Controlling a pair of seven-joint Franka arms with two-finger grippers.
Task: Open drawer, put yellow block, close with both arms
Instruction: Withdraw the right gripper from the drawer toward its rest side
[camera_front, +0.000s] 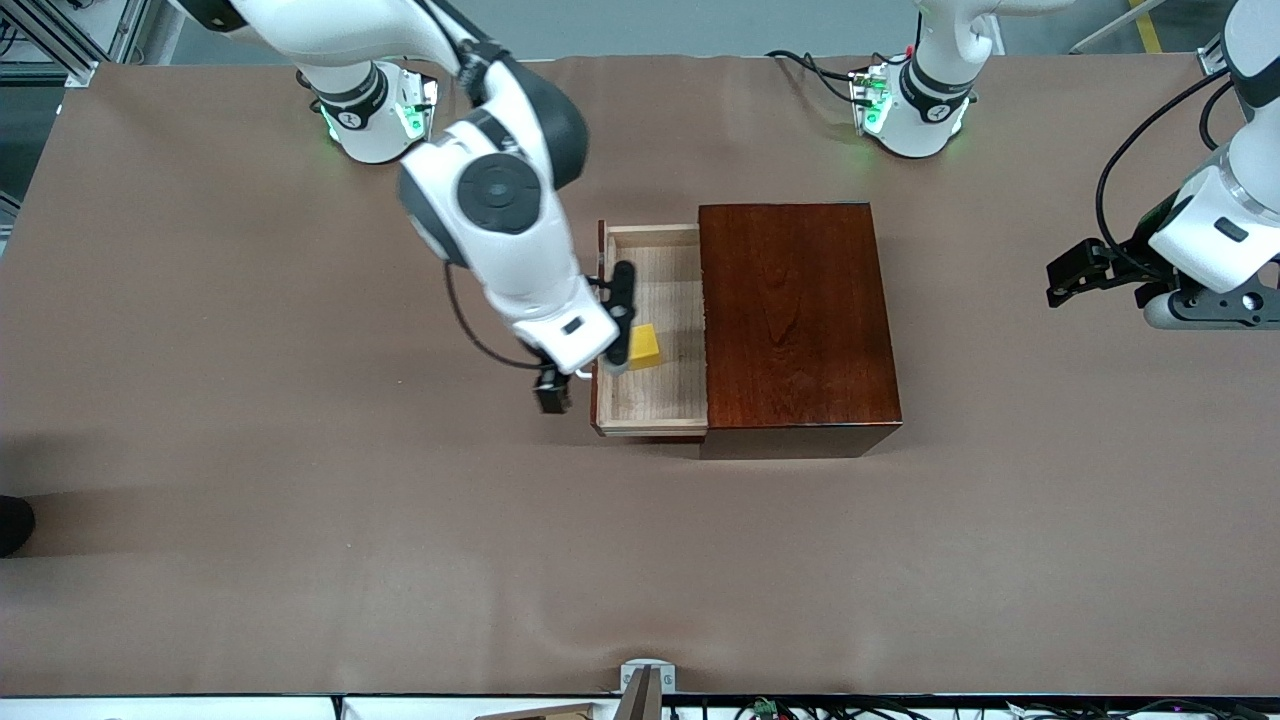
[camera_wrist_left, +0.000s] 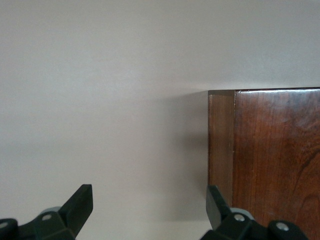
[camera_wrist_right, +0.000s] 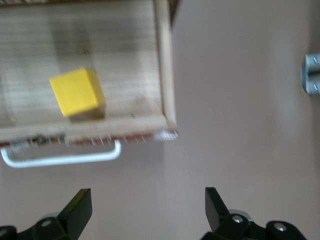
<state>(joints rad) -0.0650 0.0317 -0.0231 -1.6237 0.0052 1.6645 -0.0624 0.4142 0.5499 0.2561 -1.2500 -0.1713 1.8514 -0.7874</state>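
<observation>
The drawer (camera_front: 650, 398) stands pulled out of the dark reddish-brown box (camera_front: 795, 320) toward the right arm's end of the table. The yellow block (camera_front: 645, 347) lies inside the tray. My right gripper (camera_front: 620, 315) is open and empty, up over the drawer's front edge. In the right wrist view its fingers (camera_wrist_right: 148, 207) are spread above bare table, with the block (camera_wrist_right: 77, 92), the tray's rim (camera_wrist_right: 165, 75) and the white handle (camera_wrist_right: 60, 160) in sight. My left gripper (camera_front: 1072, 275) is open and empty, waiting at the left arm's end of the table. It also shows in the left wrist view (camera_wrist_left: 150, 205), with the box's corner (camera_wrist_left: 275, 160) in sight.
A brown cloth (camera_front: 300, 500) covers the table. A small metal bracket (camera_front: 647, 680) sits at the table edge nearest the front camera and shows in the right wrist view (camera_wrist_right: 312, 74). The arms' green-lit bases (camera_front: 375, 110) stand along the edge farthest from that camera.
</observation>
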